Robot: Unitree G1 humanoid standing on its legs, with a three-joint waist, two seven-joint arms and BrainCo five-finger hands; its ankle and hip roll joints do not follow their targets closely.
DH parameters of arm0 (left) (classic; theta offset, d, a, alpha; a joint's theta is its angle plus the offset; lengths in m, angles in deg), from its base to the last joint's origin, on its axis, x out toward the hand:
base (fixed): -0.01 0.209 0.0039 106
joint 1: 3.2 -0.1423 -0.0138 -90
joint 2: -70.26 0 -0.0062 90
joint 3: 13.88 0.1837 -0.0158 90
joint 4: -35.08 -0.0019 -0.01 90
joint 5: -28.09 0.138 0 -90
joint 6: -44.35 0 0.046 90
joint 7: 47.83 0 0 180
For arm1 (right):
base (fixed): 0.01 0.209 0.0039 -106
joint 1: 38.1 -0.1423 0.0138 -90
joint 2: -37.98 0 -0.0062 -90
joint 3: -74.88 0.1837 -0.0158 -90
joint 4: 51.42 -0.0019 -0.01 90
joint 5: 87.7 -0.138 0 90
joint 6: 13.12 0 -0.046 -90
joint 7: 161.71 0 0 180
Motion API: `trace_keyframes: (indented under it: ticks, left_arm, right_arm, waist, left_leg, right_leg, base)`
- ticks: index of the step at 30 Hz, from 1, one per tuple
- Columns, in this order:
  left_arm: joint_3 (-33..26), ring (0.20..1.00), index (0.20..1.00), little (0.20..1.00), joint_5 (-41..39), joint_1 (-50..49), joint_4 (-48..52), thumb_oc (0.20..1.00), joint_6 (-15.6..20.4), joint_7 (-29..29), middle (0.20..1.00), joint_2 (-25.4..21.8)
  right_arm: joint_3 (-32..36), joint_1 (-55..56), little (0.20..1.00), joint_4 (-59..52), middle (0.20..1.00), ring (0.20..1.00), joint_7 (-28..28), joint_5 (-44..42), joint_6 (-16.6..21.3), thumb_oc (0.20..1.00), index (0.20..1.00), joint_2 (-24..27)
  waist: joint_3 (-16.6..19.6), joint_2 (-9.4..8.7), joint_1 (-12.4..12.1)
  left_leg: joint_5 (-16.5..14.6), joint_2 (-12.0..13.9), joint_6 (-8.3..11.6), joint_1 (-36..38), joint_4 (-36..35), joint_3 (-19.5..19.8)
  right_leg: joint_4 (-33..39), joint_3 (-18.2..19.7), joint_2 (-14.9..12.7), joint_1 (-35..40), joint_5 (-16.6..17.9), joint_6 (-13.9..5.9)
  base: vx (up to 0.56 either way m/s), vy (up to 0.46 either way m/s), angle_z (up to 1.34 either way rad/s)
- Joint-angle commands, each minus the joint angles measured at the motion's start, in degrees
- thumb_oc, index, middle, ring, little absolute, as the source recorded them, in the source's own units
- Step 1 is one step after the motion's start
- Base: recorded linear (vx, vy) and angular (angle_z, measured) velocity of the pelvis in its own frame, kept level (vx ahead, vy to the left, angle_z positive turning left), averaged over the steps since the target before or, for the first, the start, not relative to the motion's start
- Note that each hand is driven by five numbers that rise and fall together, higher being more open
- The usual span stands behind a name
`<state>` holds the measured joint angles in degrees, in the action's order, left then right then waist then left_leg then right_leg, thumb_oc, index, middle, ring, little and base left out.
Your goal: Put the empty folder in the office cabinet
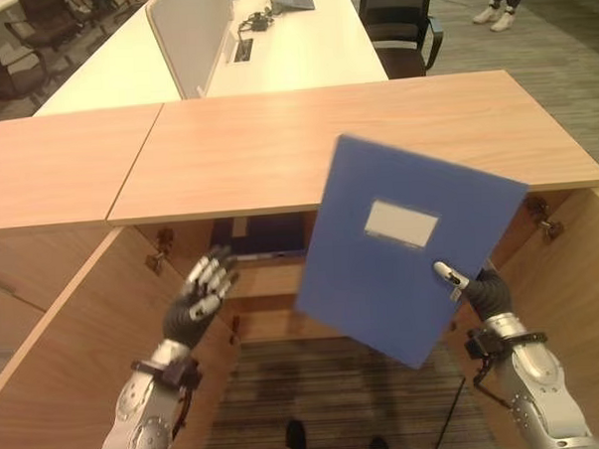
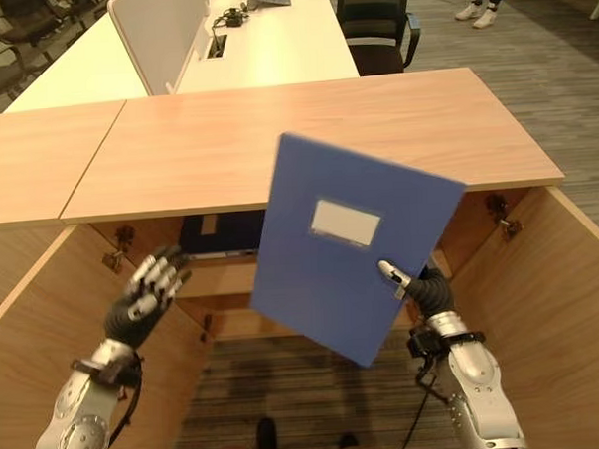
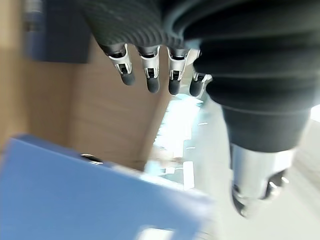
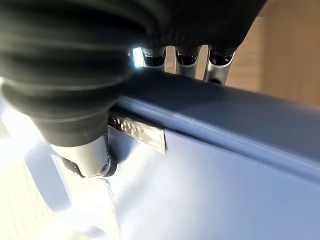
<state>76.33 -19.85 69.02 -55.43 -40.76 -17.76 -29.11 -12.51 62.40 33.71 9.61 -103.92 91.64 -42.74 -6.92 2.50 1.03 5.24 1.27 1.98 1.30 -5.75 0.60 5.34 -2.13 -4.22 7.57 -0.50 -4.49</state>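
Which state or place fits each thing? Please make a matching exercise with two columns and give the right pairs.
Things:
1. blue folder
2. left hand
3. right hand
4. office chair

States or places:
A. open, holding nothing
B. behind the cabinet, by the white desk
C. pinching the folder's edge
D. held tilted before the open cabinet

Pairs: 1-D, 2-A, 3-C, 4-B

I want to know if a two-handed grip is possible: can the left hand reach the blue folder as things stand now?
Probably yes. The left hand is open and holds nothing, raised beside the blue folder that the right hand pinches. Nothing stands between them; only open space before the cabinet.
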Motion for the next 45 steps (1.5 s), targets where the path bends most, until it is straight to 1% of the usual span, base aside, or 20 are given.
trace_keyframes:
  ticks: [1,5,6,9,11,13,15,16,17,19,20,21,23,24,25,28,32,37,42,45]
  left_arm:
    - [0.1,1.0,1.0,1.0,2.5,0.9,-1.4,1.0,0.6,6.6,1.0,-5.4]
    - [3.7,1.0,1.0,1.0,12.0,-2.6,-11.1,1.0,-0.2,8.7,1.0,-9.1]
    - [3.7,1.0,1.0,1.0,12.1,-2.5,-11.2,1.0,-0.1,8.7,1.0,-9.0]
    - [6.1,1.0,1.0,1.0,19.1,-2.0,-17.4,1.0,1.7,7.2,1.0,-8.5]
    - [6.4,1.0,1.0,1.0,23.6,-0.6,-20.6,1.0,3.4,2.7,1.0,-7.2]
    - [5.8,1.0,1.0,1.0,28.2,1.7,-24.1,1.0,5.5,-4.7,1.0,-3.8]
    - [6.1,1.0,1.0,1.0,29.7,3.0,-26.1,1.0,6.0,-7.2,1.0,-2.4]
    - [6.2,1.0,1.0,1.0,30.8,4.2,-27.8,1.0,6.4,-9.9,1.0,-1.0]
    - [7.7,1.0,1.0,1.0,32.7,7.7,-31.8,1.0,6.8,-15.1,1.0,1.4]
    - [8.3,1.0,1.0,1.0,32.9,8.8,-32.8,1.0,6.8,-15.8,1.0,2.1]
    - [9.5,1.0,1.0,1.0,32.9,10.1,-33.5,1.0,6.7,-17.0,1.0,2.7]
    - [9.5,1.0,1.0,1.0,32.9,10.2,-33.6,1.0,6.8,-17.0,1.0,2.7]
    - [10.9,1.0,1.0,1.0,32.9,11.7,-35.3,1.0,6.5,-17.8,1.0,3.4]
    - [11.9,1.0,1.0,1.0,33.1,12.6,-36.6,1.0,6.6,-18.4,1.0,3.8]
    - [11.9,1.0,1.0,1.0,33.1,12.7,-36.7,1.0,6.6,-18.4,1.0,3.8]
    - [13.7,1.0,1.0,1.0,33.3,13.3,-37.4,1.0,6.7,-19.1,1.0,3.7]
    - [15.9,1.0,1.0,1.0,32.9,13.4,-36.6,1.0,6.6,-19.4,1.0,3.1]
    - [17.6,1.0,1.0,1.0,34.2,13.7,-38.7,1.0,6.3,-19.7,1.0,3.3]
    - [18.7,1.0,1.0,1.0,33.4,14.1,-39.6,1.0,6.1,-20.3,1.0,3.1]
    - [19.3,1.0,1.0,1.0,32.6,14.5,-39.3,1.0,6.0,-20.5,1.0,3.0]
  right_arm:
    - [0.6,-4.1,0.2,-3.3,0.2,0.2,-0.8,4.0,4.8,0.2,0.2,-0.6]
    - [-1.8,-2.6,0.2,3.6,0.2,0.2,-2.8,7.5,3.0,0.2,0.2,1.3]
    - [-1.9,-2.7,0.2,3.8,0.2,0.2,-2.8,7.5,3.1,0.2,0.2,1.3]
    - [-4.1,-2.5,0.2,9.5,0.2,0.2,-3.2,8.0,2.1,0.2,0.2,1.3]
    - [-6.1,-3.2,0.2,13.0,0.2,0.2,-2.6,8.7,1.3,0.2,0.2,1.3]
    - [-9.0,-4.9,0.2,17.6,0.2,0.2,-1.8,9.4,-0.4,0.2,0.2,1.7]
    - [-10.1,-5.9,0.2,20.1,0.2,0.2,-1.2,8.9,-0.8,0.2,0.2,1.5]
    - [-10.9,-6.8,0.2,22.2,0.2,0.2,-0.7,7.9,-1.3,0.2,0.2,1.0]
    - [-13.0,-10.2,0.2,28.4,0.2,0.2,1.9,5.2,-2.6,0.2,0.2,-0.6]
    - [-13.4,-11.1,0.2,30.2,0.2,0.2,2.4,3.7,-2.9,0.2,0.2,-1.3]
    - [-13.1,-12.8,0.2,34.1,0.2,0.2,3.3,-2.4,-3.5,0.2,0.2,-3.4]
    - [-13.1,-12.9,0.2,34.3,0.2,0.2,3.2,-2.5,-3.4,0.2,0.2,-3.3]
    - [-12.8,-14.7,0.2,38.2,0.2,0.2,3.1,-10.3,-3.6,0.2,0.2,-5.7]
    - [-11.8,-16.3,0.2,40.2,0.2,0.2,3.4,-17.3,-3.6,0.2,0.2,-7.3]
    - [-11.8,-16.4,0.2,40.3,0.2,0.2,3.3,-17.4,-3.6,0.2,0.2,-7.3]
    - [-9.5,-20.1,0.2,42.5,0.2,0.2,4.3,-28.0,-1.9,0.2,0.2,-9.7]
    - [-5.0,-27.8,0.2,43.8,0.2,0.2,6.9,-37.1,1.8,0.2,0.2,-11.2]
    - [-1.6,-33.2,0.2,43.1,0.2,0.2,9.9,-40.6,5.4,0.2,0.2,-10.3]
    - [3.9,-40.0,0.2,47.5,0.2,0.2,14.0,-45.0,9.0,0.2,0.2,-7.8]
    - [5.9,-42.7,0.2,49.8,0.2,0.2,15.1,-47.6,9.9,0.2,0.2,-6.7]
  waist:
    - [-0.4,-1.65,-1.5]
    - [-1.2,-1.48,-1.7]
    - [-1.2,-1.47,-1.7]
    - [-1.4,-1.49,-1.8]
    - [-1.9,-1.52,-2.1]
    - [-2.5,-1.65,-2.4]
    - [-2.8,-1.63,-2.5]
    - [-3.2,-1.61,-2.6]
    - [-4.3,-1.41,-3.3]
    - [-4.7,-1.25,-3.3]
    - [-5.4,-0.91,-3.6]
    - [-5.5,-0.92,-3.6]
    - [-6.0,-0.72,-3.9]
    - [-6.7,-0.45,-4.1]
    - [-6.7,-0.46,-4.1]
    - [-7.3,0.0,-4.9]
    - [-7.8,0.75,-6.6]
    - [-7.5,1.06,-7.6]
    - [-7.7,1.92,-8.5]
    - [-7.8,2.35,-8.8]
  left_leg:
    - [-5.8,2.2,1.36,4.2,0.7,-1.0]
    - [-6.3,2.1,1.34,3.9,0.7,-0.9]
    - [-6.3,2.1,1.34,3.9,0.7,-0.9]
    - [-6.1,2.0,1.32,3.5,0.7,-0.8]
    - [-5.8,2.1,1.36,3.0,0.7,-0.6]
    - [-5.5,1.9,1.37,2.2,0.7,0.2]
    - [-5.4,1.8,1.37,1.8,0.7,0.6]
    - [-5.2,1.8,1.35,1.3,0.7,1.0]
    - [-4.6,1.6,1.4,-0.1,0.7,1.9]
    - [-4.3,1.4,1.39,-0.7,0.7,2.4]
    - [-3.9,1.2,1.38,-1.7,0.7,3.0]
    - [-3.9,1.2,1.38,-1.7,0.7,3.1]
    - [-3.6,1.1,1.44,-2.6,0.7,3.6]
    - [-3.4,0.8,1.44,-3.4,0.7,4.2]
    - [-3.4,0.8,1.45,-3.4,0.7,4.2]
    - [-3.1,0.6,1.54,-4.4,0.7,4.7]
    - [-3.1,0.5,1.64,-5.2,0.7,5.1]
    - [-3.4,0.4,1.64,-5.4,0.7,5.3]
    - [-3.5,0.1,1.65,-5.9,0.7,6.0]
    - [-3.6,0.0,1.63,-6.1,0.7,6.4]
  right_leg:
    - [-0.5,-1.1,-1.6,-0.1,-0.8,-3.83]
    - [-0.6,-1.3,-1.6,-0.3,-1.3,-4.18]
    - [-0.6,-1.3,-1.6,-0.4,-1.3,-4.18]
    - [-0.7,-1.4,-1.6,-0.7,-1.4,-4.25]
    - [-0.8,-1.7,-1.6,-1.0,-1.4,-4.22]
    - [-1.1,-2.1,-1.6,-1.6,-1.5,-4.07]
    - [-1.2,-2.4,-1.6,-1.7,-1.6,-4.05]
    - [-1.5,-2.7,-1.7,-2.0,-1.7,-3.98]
    - [-2.2,-3.7,-1.7,-3.3,-2.0,-3.85]
    - [-2.5,-4.1,-1.8,-3.8,-2.1,-3.78]
    - [-2.8,-4.7,-1.8,-4.5,-2.1,-3.69]
    - [-2.8,-4.7,-1.8,-4.6,-2.2,-3.69]
    - [-3.2,-5.0,-1.8,-5.5,-2.2,-3.61]
    - [-3.3,-5.4,-1.8,-6.1,-2.3,-3.51]
    - [-3.3,-5.5,-1.8,-6.2,-2.3,-3.51]
    - [-3.3,-5.9,-1.8,-6.7,-2.4,-3.48]
    - [-3.0,-5.9,-1.6,-7.1,-2.6,-3.42]
    - [-2.6,-5.9,-1.5,-7.0,-3.0,-3.39]
    - [-3.1,-6.3,-1.5,-7.2,-3.6,-3.34]
    - [-3.4,-6.4,-1.5,-7.6,-3.8,-3.31]
  base:
    - [0.0,0.0,0.0]
    - [0.0,0.0,0.0]
    - [0.0,0.0,0.0]
    - [0.0,0.0,0.0]
    - [-0.01,-0.008,0.02]
    - [-0.02,-0.02,0.05]
    - [-0.02,-0.014,0.13]
    - [-0.06,-0.04,0.28]
    - [-0.06,-0.035,0.27]
    - [-0.04,-0.028,0.28]
    - [-0.02,-0.022,0.35]
    - [-0.03,-0.024,0.32]
    - [-0.02,-0.032,0.11]
    - [-0.01,-0.035,0.12]
    - [0.0,-0.033,0.17]
    - [0.0,-0.025,0.14]
    - [0.0,-0.015,0.05]
    - [0.01,-0.005,0.02]
    - [0.01,-0.009,0.03]
    - [0.0,-0.005,0.01]
